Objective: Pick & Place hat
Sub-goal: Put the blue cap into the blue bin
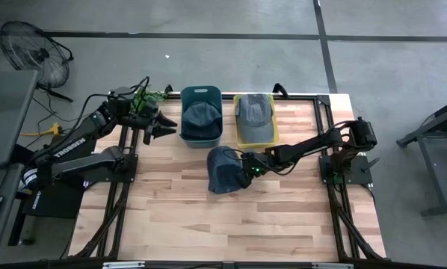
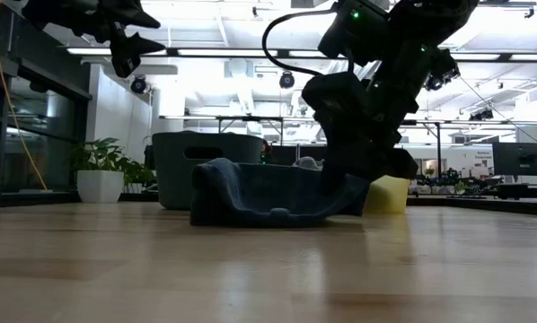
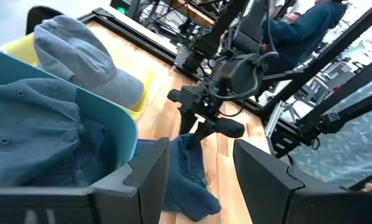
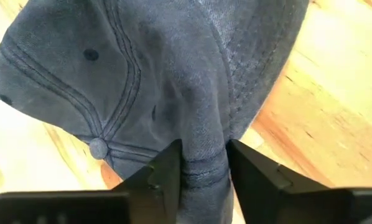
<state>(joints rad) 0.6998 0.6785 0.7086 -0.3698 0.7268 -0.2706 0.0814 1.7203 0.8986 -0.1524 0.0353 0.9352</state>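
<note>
The right hand (image 4: 203, 163) pinches a fold of the hat (image 1: 223, 169) lying mid-desk (image 1: 208, 224), before the teal bin (image 1: 201, 93). The left hand (image 1: 164, 124) hovers half-open beside that bin.

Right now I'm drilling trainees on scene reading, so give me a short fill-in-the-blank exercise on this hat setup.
1. The right gripper pinches a fold of the dark hat lying on the ____.
2. The teal bin holds one ____.
3. The bin beside it is ____ in colour.
4. The left gripper hovers with jaws ____.

Missing: table; hat; yellow; open
</note>
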